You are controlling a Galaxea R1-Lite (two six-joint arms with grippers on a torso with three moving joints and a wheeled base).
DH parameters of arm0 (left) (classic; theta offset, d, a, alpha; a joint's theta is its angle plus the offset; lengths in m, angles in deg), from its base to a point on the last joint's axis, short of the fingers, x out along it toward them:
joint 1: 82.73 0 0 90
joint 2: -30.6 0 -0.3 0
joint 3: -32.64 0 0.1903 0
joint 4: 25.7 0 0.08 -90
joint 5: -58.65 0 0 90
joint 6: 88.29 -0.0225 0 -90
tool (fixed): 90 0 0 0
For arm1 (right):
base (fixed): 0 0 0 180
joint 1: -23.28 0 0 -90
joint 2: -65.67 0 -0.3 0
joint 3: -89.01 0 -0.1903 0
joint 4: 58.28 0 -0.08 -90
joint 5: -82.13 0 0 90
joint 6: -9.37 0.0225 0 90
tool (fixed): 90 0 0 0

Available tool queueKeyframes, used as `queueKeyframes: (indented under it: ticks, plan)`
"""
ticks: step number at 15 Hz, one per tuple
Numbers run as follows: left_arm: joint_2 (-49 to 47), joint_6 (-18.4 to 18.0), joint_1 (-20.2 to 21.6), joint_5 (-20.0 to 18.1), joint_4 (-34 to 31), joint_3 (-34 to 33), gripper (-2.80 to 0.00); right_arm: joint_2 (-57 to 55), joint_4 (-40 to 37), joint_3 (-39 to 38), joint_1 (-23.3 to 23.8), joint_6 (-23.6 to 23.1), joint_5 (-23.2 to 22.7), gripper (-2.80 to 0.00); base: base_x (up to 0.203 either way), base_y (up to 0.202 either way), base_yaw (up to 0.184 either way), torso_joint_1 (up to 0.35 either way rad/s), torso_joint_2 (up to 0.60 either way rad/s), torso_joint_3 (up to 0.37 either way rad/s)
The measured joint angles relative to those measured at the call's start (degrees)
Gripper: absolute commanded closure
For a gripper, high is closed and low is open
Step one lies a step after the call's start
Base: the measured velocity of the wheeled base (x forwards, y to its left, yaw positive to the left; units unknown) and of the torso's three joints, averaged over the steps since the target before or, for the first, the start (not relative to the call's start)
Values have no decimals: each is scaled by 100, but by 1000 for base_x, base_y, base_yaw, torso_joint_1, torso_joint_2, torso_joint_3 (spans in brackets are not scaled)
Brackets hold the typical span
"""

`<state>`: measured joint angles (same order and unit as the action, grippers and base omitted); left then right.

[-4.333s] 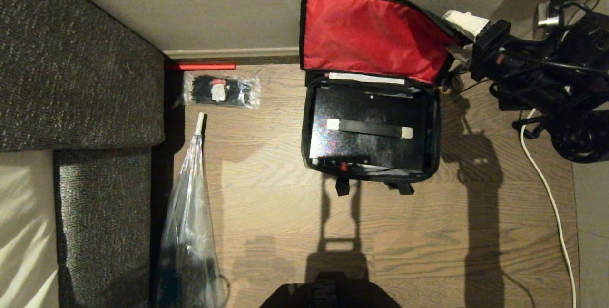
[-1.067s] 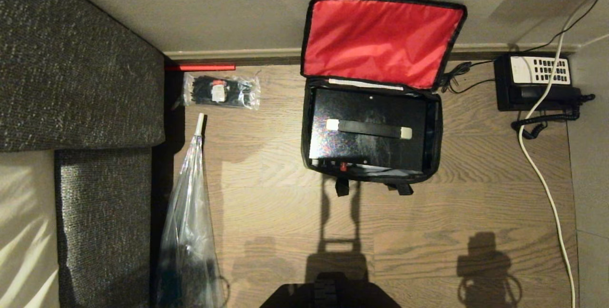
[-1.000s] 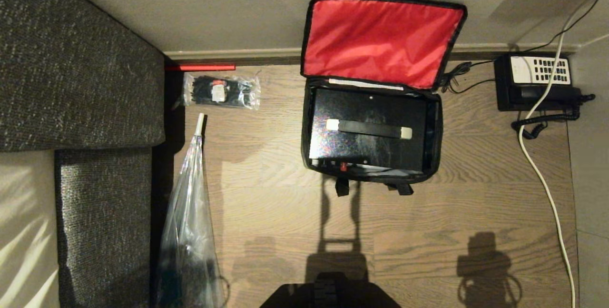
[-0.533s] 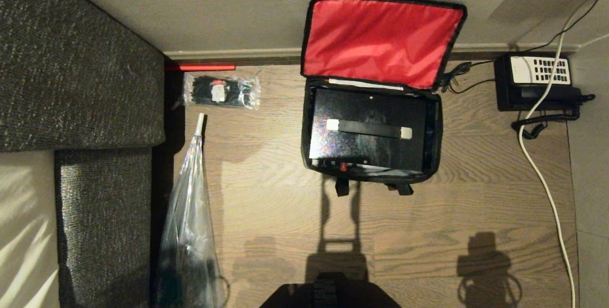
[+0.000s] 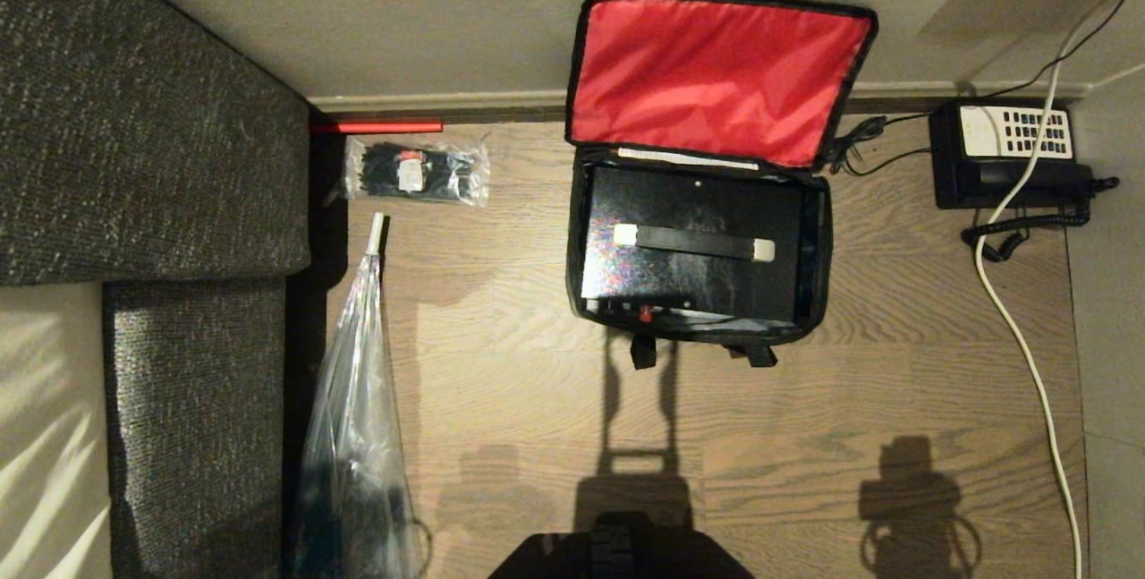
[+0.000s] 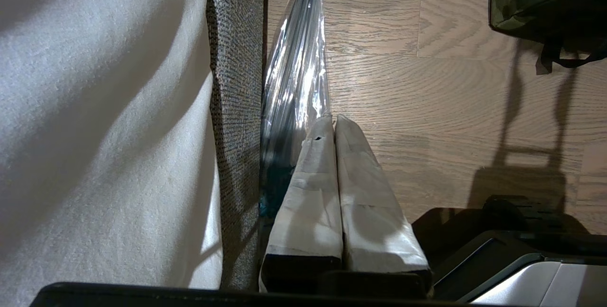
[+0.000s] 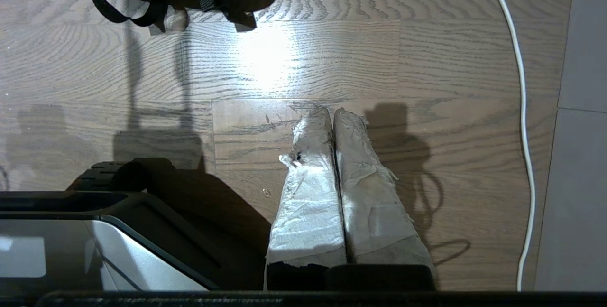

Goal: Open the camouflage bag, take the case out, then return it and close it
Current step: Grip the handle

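So the bag [image 5: 698,248] is sitting open on the floor [image 5: 501,364] with its red lid [image 5: 716,73] flopped back against the wall, and the case [image 5: 689,243] is lying flat inside, well ahead of both grippers. Left gripper [image 6: 334,122] and right gripper [image 7: 332,112] are both pinched fully closed, holding nothing, parked high above the floor near the robot's base. For the lift, I'd open one wide, come straight down over the case's handle [image 5: 693,242], and pull up evenly so it doesn't snag the bag walls.
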<state>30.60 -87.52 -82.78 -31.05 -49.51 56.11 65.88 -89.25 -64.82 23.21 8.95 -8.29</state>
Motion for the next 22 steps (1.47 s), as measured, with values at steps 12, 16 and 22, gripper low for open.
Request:
queueKeyframes:
  ticks: [12, 16, 22]
  plan:
    - [0, -2, 0, 2, 0, 0, 0, -5, -140, 57, 0, 105, 29, 0, 0, 0, 0, 0, 0, 0]
    - [0, -2, -3, 2, 0, 0, 0, -5, -138, 55, 0, 106, 29, 0, 0, 0, 0, 0, 0, 0]
    - [0, -3, 0, 4, -7, 0, 0, -10, -138, 52, 2, 102, 28, 0, -86, 0, 0, 2, 1, 5]
